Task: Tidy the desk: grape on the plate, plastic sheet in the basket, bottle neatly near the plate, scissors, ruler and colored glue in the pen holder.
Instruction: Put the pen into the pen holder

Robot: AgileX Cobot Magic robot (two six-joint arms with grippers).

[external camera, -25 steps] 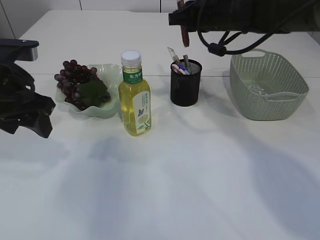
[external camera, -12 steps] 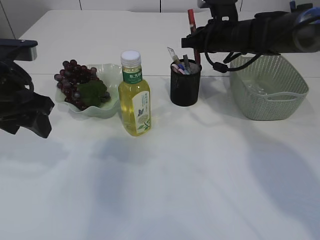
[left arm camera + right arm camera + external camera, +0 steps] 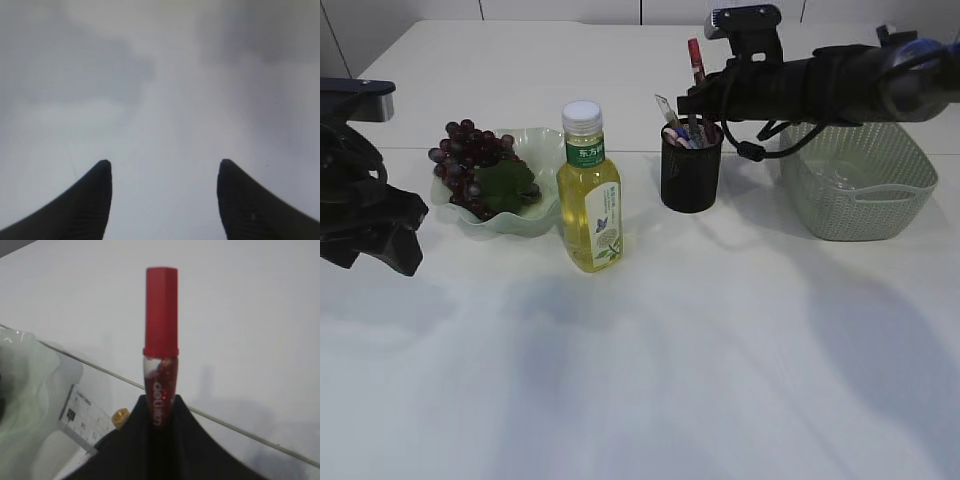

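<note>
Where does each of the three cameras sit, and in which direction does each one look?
Exterior: in front of the table, slanting down at plate, bottle, pen holder, basket; both arms show.
Left wrist: looks down at bare table between the open left gripper.
Right wrist: looks past the right gripper holding red glue.
Shared: glue in exterior and right wrist.

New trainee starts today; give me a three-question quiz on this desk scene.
1. True or false: the grapes lie on the plate.
2. What does the right gripper hold? A) ruler B) red glue tube C) scissors
3. Fill in: the bottle stands between the plate and the ___.

Key: 1 true; 2 B, the red glue tube, above the pen holder; 3 pen holder.
</note>
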